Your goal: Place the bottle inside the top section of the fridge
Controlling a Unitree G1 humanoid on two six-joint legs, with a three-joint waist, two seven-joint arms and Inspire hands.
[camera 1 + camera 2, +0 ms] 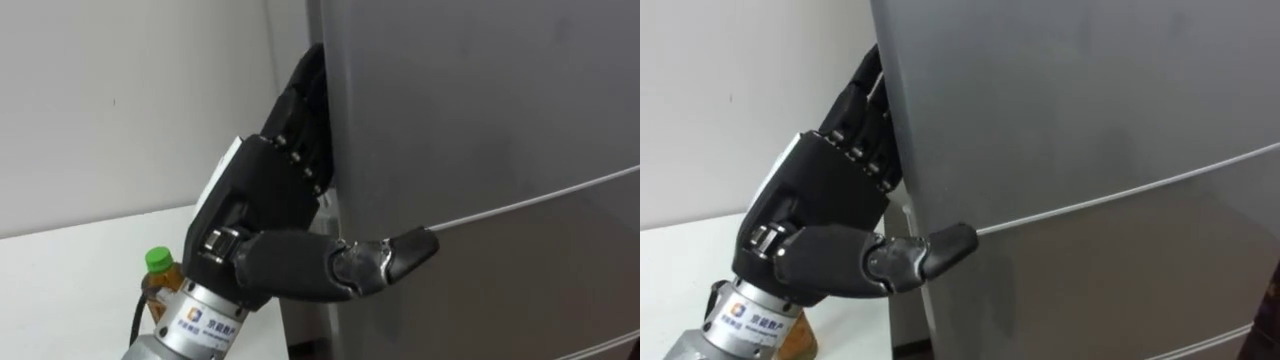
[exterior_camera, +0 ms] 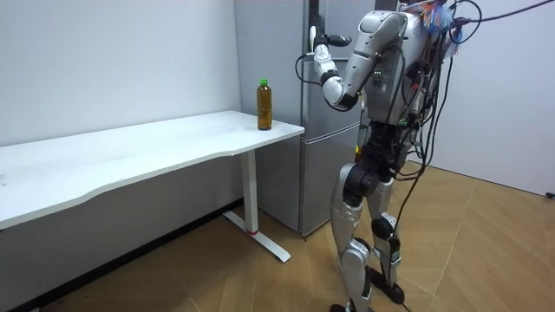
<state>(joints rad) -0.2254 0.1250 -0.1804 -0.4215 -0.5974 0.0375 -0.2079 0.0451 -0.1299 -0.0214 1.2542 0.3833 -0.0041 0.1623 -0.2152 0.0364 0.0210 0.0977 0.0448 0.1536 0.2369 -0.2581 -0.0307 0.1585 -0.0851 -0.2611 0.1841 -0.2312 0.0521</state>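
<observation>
Left hand (image 1: 260, 200): raised at the left edge of the fridge (image 1: 480, 150), arm entering from the lower left of the eye views. Its dark thumb side faces the camera. The forward part of the hand passes out of sight behind the edge of the upper door (image 1: 470, 90), so it cannot be told whether the hand grips that edge or merely rests there. The thumb (image 1: 390, 258) lies stretched across the front of the fridge, its tip at the left end of the pale seam (image 1: 530, 205) that divides the upper door from the lower door (image 1: 500, 300).

Bottle (image 1: 160, 282): green cap, amber contents, upright on the white table (image 1: 70, 290). Neither held nor touched. In the left eye view it shows just behind the left wrist, partly covered by it. In the room view the bottle (image 2: 264, 104) stands near the table's end closest to the fridge, apart from the hand (image 2: 323, 54).

Fridge, room view (image 2: 282, 173): grey, tall, set against the wall just beyond the end of the table (image 2: 130, 156).

Robot: stands upright on the wooden floor (image 2: 486, 251) directly before the fridge, at the room view's right, with its left arm bent and lifted to about shoulder height.

Wall (image 1: 120, 100): plain, pale, behind the table.
</observation>
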